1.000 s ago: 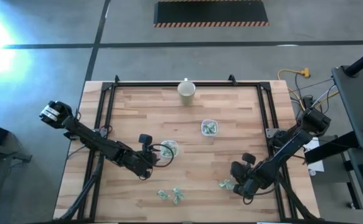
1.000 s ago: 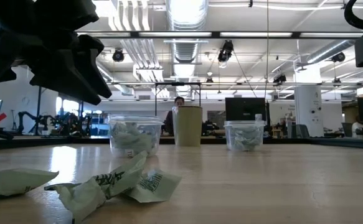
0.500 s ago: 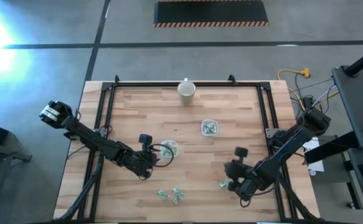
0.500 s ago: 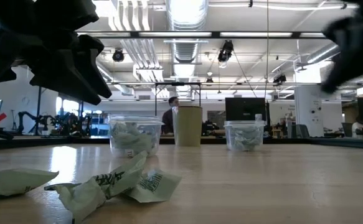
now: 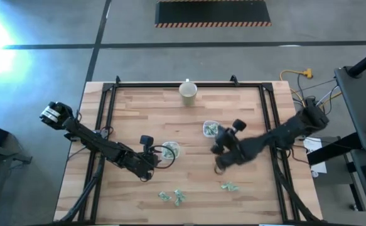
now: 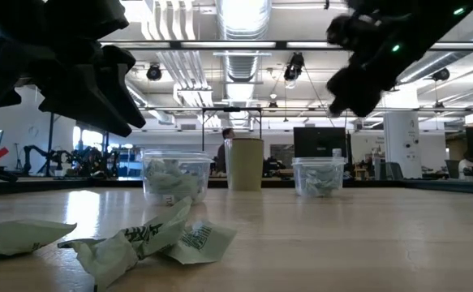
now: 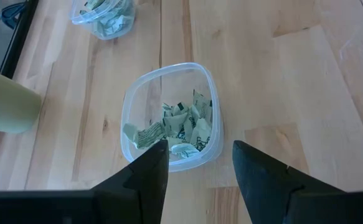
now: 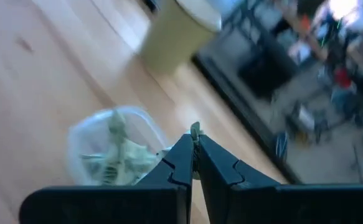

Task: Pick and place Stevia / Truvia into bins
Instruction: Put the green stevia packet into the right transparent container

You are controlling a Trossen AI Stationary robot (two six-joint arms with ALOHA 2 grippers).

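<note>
Two bins (image 5: 210, 129); right gripper (image 8: 193, 138) jaws pinching one packet (image 8: 195, 130); left gripper (image 7: 197, 163) agape.

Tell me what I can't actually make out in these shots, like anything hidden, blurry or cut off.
- Right gripper: shut on a packet; right wrist view is motion-blurred, only a sliver shows above the fingertips.
- Packet print: too small in the high view, blurred close up in the low view.
- Packet count in the bin: they overlap; the left gripper covers its near rim.
- Cream cup: contents not shown.
</note>
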